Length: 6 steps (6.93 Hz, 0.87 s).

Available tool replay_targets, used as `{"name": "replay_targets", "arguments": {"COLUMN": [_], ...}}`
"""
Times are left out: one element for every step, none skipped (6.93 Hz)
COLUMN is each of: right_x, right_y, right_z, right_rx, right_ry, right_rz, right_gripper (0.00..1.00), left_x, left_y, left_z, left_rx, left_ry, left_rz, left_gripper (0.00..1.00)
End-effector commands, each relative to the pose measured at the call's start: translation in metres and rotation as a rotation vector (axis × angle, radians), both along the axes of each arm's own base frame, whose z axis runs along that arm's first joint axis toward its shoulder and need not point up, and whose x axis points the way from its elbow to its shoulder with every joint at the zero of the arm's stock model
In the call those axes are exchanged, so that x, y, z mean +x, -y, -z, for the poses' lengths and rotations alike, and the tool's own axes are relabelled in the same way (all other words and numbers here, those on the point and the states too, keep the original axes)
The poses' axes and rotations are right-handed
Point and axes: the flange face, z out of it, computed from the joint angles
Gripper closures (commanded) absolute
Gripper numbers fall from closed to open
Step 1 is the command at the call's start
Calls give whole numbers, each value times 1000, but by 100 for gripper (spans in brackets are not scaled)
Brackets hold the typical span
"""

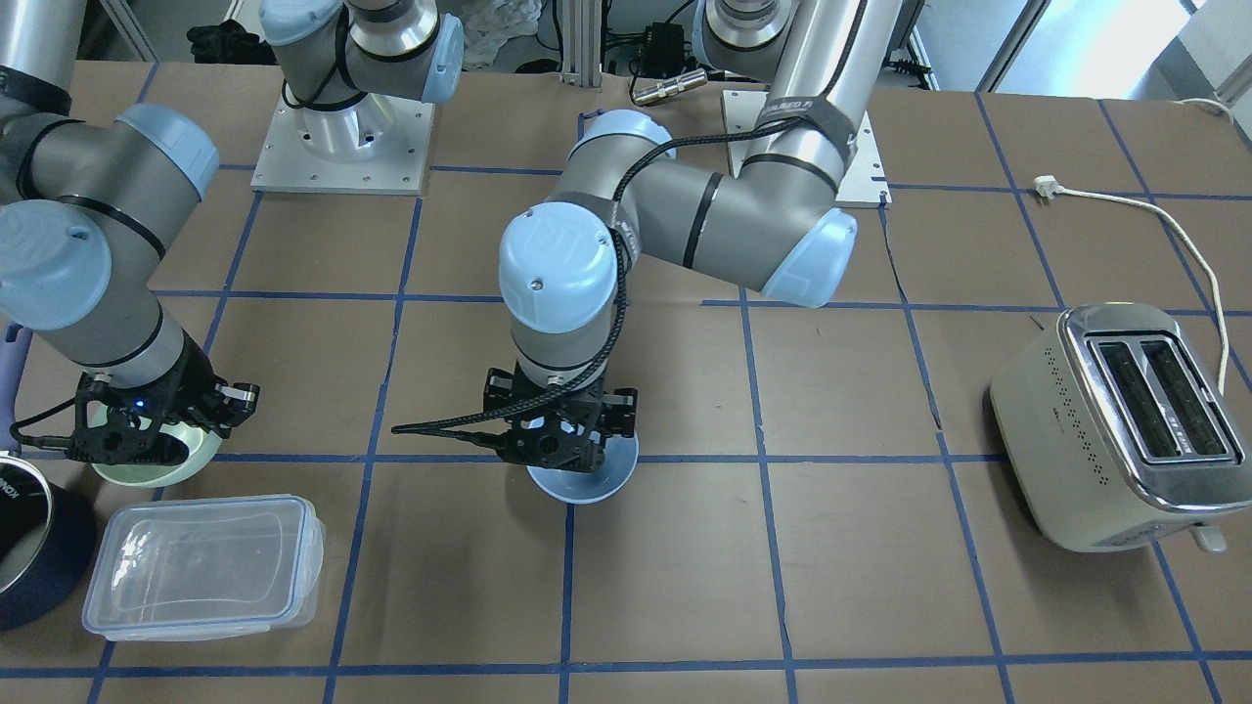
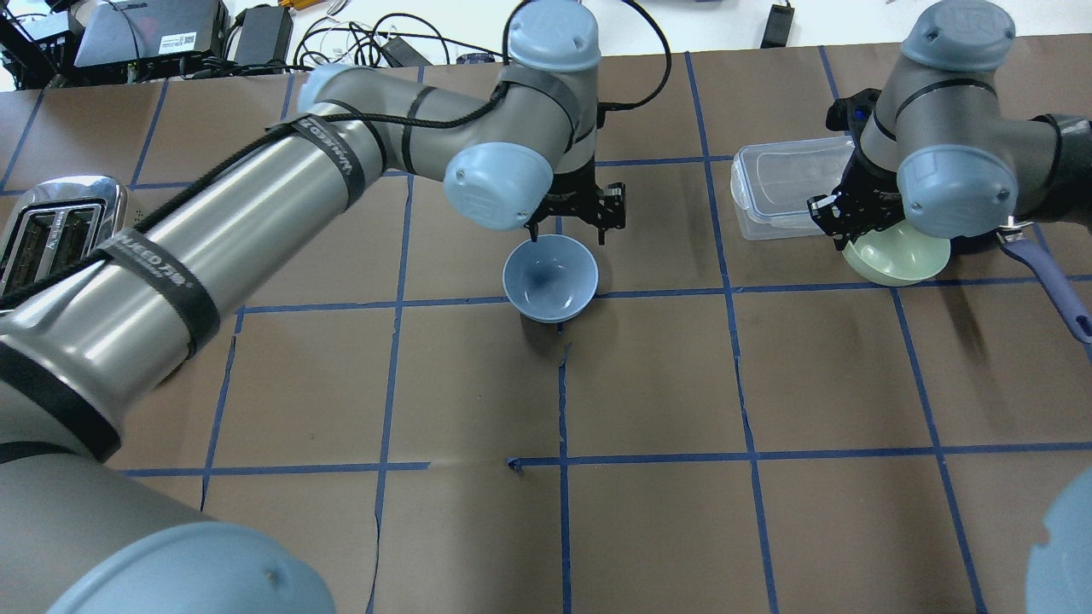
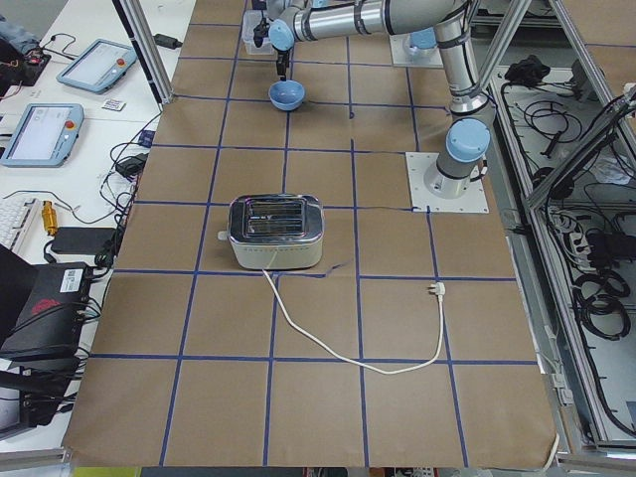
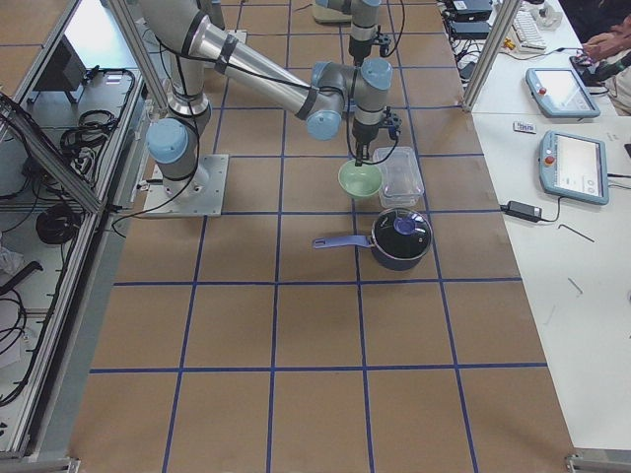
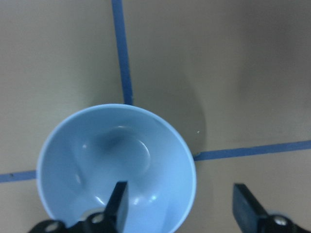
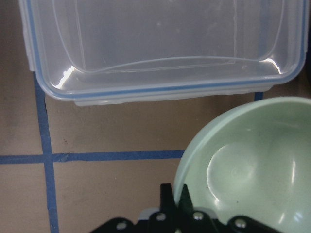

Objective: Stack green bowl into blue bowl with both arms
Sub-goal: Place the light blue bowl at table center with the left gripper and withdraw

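The blue bowl (image 2: 550, 277) stands upright on the brown table near its middle, also in the front view (image 1: 587, 481). My left gripper (image 2: 573, 223) is open well above its far rim. In the left wrist view one finger (image 5: 119, 204) is over the bowl (image 5: 97, 160) and the other is outside, both well above the rim. The green bowl (image 2: 903, 257) is beside a clear container at the robot's right. My right gripper (image 2: 845, 223) is shut on its rim; in the right wrist view the fingers (image 6: 171, 196) pinch the edge of the bowl (image 6: 243, 165).
A clear plastic container (image 2: 781, 183) lies just beyond the green bowl. A navy saucepan (image 4: 399, 236) with a long handle (image 2: 1049, 281) sits close by. A chrome toaster (image 2: 51, 226) with a white cord (image 3: 298, 323) stands at the robot's far left.
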Motion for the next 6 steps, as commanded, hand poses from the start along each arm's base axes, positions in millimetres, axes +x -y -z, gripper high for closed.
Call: {"name": "replay_targets", "arguments": {"right_x": [5, 10, 19, 54, 98, 133], "right_y": [-7, -9, -8, -2, 2, 0], "right_z": [-20, -27, -30, -43, -61, -76], "right_rx": [-15, -31, -45, -76, -109, -118], "right_ry": [1, 14, 13, 8, 5, 16], "right_rz": [3, -3, -19, -36, -29, 2], "right_gripper": [100, 100, 100, 100, 100, 100], "left_x": [105, 136, 145, 147, 156, 158], "left_y": [19, 12, -6, -21, -31, -39], "left_z": [-81, -117, -146, -171, -186, -182], "left_rx": [-14, -65, -79, -107, -122, -96], "left_ry": [-10, 6, 17, 19, 76, 72], "left_rz": [106, 70, 60, 55, 42, -19], "left_gripper": [0, 0, 0, 0, 0, 0]}}
